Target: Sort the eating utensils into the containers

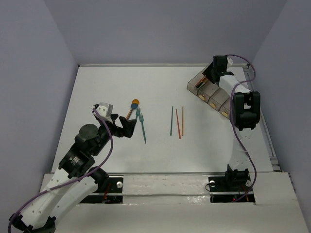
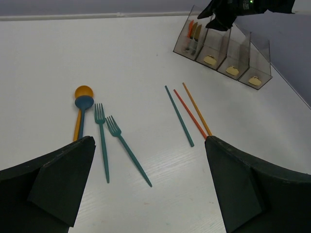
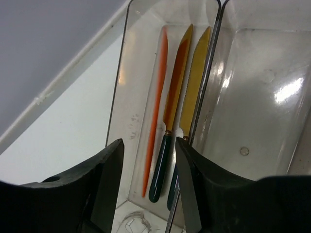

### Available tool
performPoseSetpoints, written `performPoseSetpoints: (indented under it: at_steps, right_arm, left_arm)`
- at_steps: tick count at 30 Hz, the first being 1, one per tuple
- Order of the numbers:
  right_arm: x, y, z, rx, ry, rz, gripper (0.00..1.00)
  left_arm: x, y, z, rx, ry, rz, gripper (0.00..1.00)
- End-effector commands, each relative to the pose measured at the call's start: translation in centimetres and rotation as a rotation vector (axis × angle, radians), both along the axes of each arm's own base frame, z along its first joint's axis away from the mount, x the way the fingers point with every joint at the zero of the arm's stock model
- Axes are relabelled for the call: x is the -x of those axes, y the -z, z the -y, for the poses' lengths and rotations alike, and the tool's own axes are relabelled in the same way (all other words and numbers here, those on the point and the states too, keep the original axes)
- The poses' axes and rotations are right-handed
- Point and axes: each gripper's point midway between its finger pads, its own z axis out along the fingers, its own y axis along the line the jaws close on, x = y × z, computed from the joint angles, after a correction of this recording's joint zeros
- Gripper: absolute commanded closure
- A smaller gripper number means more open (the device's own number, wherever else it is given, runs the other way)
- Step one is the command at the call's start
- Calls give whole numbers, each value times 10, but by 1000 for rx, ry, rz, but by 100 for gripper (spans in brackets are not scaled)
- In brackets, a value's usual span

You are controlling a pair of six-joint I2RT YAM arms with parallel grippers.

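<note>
Knives point(image 3: 176, 82) lie lengthwise in the end compartment of the containers point(image 3: 127, 97): two with yellow blades and dark handles, beside a slim orange piece point(image 3: 156, 102). The narrow walls keep all three flat and parallel. Directly over that compartment hangs the right gripper point(image 3: 149, 141), its fingers point(image 3: 104, 174) parted with nothing between them. They sit square over the compartment, which I judge suits letting a long utensil drop in cleanly. Near the containers on the bench point(image 1: 107, 82) lie three chopsticks point(image 2: 190, 114), teal, red and orange, almost side by side. Farther from the containers are two teal forks point(image 2: 103, 145) and two stacked spoons point(image 2: 83, 92), orange under blue. The left gripper point(image 1: 125, 127) hovers high to the left of the forks, fingers spread wide and empty, probably placed there to take a fork or spoon.
</note>
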Motion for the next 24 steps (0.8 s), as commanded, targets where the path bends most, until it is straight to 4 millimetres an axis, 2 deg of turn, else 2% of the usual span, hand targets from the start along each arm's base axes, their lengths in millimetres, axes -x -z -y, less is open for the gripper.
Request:
performPoseSetpoints:
  at_steps: [1,5,6,8,9,10,11,12,13,14,17,18,21,24]
  right_arm:
    - [6,-43,-6,-6,-38,85,46]
    - [28,-76,-11,17,-103,141,46]
    - [36,-84,-30,42,-159,160,47]
    - [66,-91,-47,68,-217,163,50]
    - [79,-92,-69,83,-260,164,51]
    - [96,-110,-79,111,-289,196,53]
    - [117,-82,-87,125,-317,135,56]
    - [134,-75,-106,137,-364,122,59]
    - [147,-68,-115,135,-388,105,62]
    - [171,-51,-120,130,-418,63,65]
    - [208,-27,-142,154,-490,3,66]
    - [225,-9,-145,183,-519,-62,66]
    - [246,7,-145,246,-545,-136,64]
    - [256,22,-137,290,-528,-191,58]
  left_arm:
    - [-2,-9,3,12,12,33,1]
    - [-1,-11,3,17,19,39,1]
    - [0,-10,3,17,21,37,1]
    - [-1,-12,2,20,13,42,1]
    - [-1,-12,2,23,18,43,1]
    - [-1,-12,2,22,18,43,1]
    - [-1,-12,3,23,21,42,1]
    - [0,-12,3,23,24,44,1]
    - [0,-12,3,24,25,43,1]
    - [0,-12,4,24,31,44,1]
    - [1,-12,5,25,36,45,1]
    - [1,-12,6,25,42,44,1]
    - [1,-13,6,24,44,45,1]
    - [2,-15,5,30,39,52,1]
